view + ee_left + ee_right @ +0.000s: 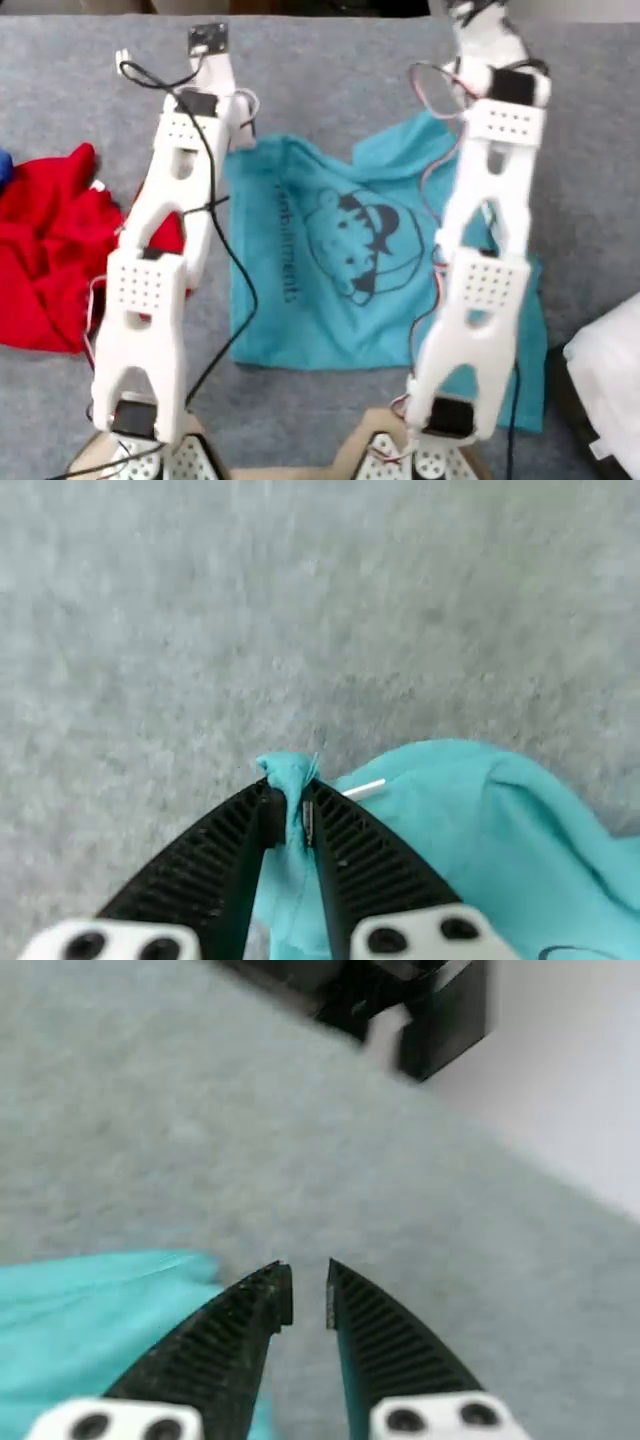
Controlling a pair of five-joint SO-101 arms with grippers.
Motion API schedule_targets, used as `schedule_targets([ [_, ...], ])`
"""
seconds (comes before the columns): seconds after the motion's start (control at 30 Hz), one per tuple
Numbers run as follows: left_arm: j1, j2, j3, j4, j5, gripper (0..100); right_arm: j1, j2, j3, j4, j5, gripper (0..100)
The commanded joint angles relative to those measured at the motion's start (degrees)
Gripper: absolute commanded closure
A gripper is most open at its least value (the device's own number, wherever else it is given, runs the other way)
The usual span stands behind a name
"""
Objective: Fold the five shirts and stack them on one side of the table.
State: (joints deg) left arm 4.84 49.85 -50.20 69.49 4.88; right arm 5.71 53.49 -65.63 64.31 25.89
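Observation:
A teal shirt [340, 270] with a bear print lies spread flat in the middle of the grey table. My left gripper [290, 805] is shut on a pinch of the shirt's far left corner [287, 772], and the cloth trails back between the fingers. In the high view the left gripper [232, 100] is at that far left corner. My right gripper [308, 1285] hangs over bare table past the shirt's far right edge [110, 1290], its fingers a narrow gap apart with nothing between the tips. It sits near the table's far edge [480, 25].
A crumpled heap of red shirts [50, 250] lies at the left of the table, partly under the left arm. White cloth [610, 370] sits at the right edge. A dark object [420, 1010] stands beyond the table's far side.

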Motion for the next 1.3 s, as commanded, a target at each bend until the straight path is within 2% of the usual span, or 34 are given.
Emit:
schedule_targets([
  [0.0, 0.26, -0.57, -4.04, 3.52, 0.35, 98, -2.24, 2.51, -3.12, 3.78, -1.49, 91.1],
  [0.13, 1.23, -0.31, -4.04, 7.56, 0.70, 98, -3.03, 6.20, -3.21, 10.73, -1.58, 90.8],
  [0.27, 3.69, 0.04, -3.16, 13.36, 3.96, 98, -2.15, 7.34, -3.12, 17.49, -3.52, 86.4],
  [0.37, 4.40, -0.31, 1.41, 12.04, 6.86, 98, -1.63, 7.43, -3.12, 21.71, -3.34, 86.4],
  [0.53, 3.60, -0.57, 6.68, 9.41, 7.30, 98, -0.92, 8.75, -2.95, 25.76, -3.16, 89.9],
  [0.63, 1.85, -0.57, 6.68, 9.58, 7.30, 98, -0.40, 11.65, -2.95, 28.48, -3.16, 95.0],
  [0.8, -1.14, -0.57, 6.42, 9.14, 7.38, 98, -0.04, 14.64, -4.97, 36.75, -4.31, 97.7],
  [0.97, -1.85, -0.40, 5.10, 9.23, 7.56, 98, 2.51, 13.58, -4.79, 37.98, -4.04, 99.4],
  [1.07, -1.85, -0.31, 5.10, 9.14, 7.47, 98, 3.82, 11.82, -0.57, 38.07, -3.96, 99.4],
  [1.27, -1.93, -0.13, 5.36, 7.65, 7.38, 98, 4.35, 2.24, 21.76, 37.98, -0.53, 99.4],
])
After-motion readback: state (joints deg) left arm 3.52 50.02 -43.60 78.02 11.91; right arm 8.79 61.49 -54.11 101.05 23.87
